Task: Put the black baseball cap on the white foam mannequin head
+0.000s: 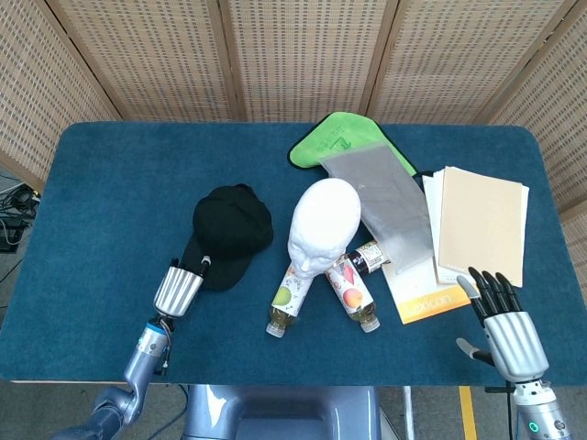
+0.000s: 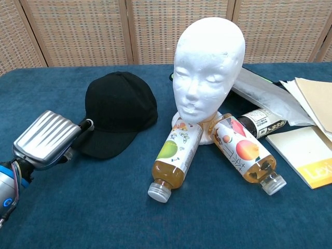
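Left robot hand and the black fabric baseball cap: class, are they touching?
Touching. The chest view shows the left robot hand with fingertips on the brim of the black fabric baseball cap, no gap visible.

Lab-like staging booth — wicker screens (image 1: 303,55), blue-clothed table (image 1: 110,183).

Cannot tell whether the left robot hand (image 2: 47,139) at lower left of the chest view grips the black baseball cap (image 2: 119,112), fingertips hidden at its brim; right robot hand (image 1: 506,327) outside the chest view.
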